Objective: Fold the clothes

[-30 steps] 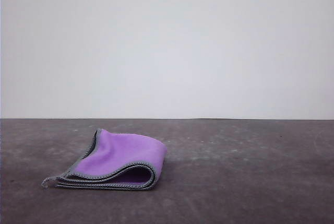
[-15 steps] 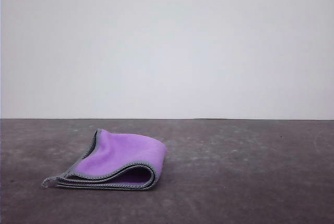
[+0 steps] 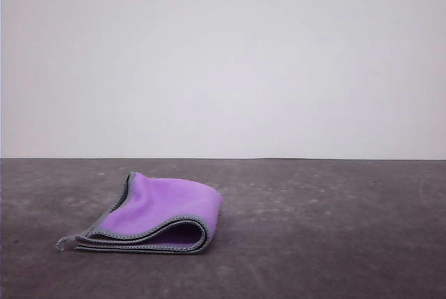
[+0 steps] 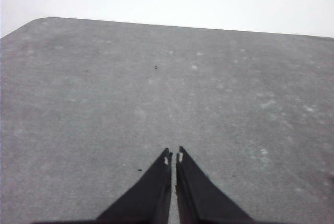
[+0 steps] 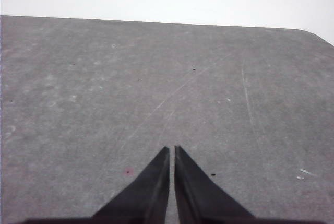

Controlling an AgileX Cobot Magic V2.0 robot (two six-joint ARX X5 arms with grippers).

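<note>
The clothes (image 3: 157, 214) lie folded into a small stack on the dark table (image 3: 334, 229), left of centre in the front view. The bright purple face shows on top and several grey stitched edges are layered along the near side. My left gripper (image 4: 174, 156) is shut over bare table, its black fingertips pressed together with nothing between them. In the right wrist view my right gripper (image 5: 171, 151) is likewise shut above bare table, holding nothing.
The grey table surface (image 4: 104, 88) is scuffed and speckled, with a rounded far corner in each wrist view. A plain white wall (image 3: 223, 62) stands behind the table's far edge.
</note>
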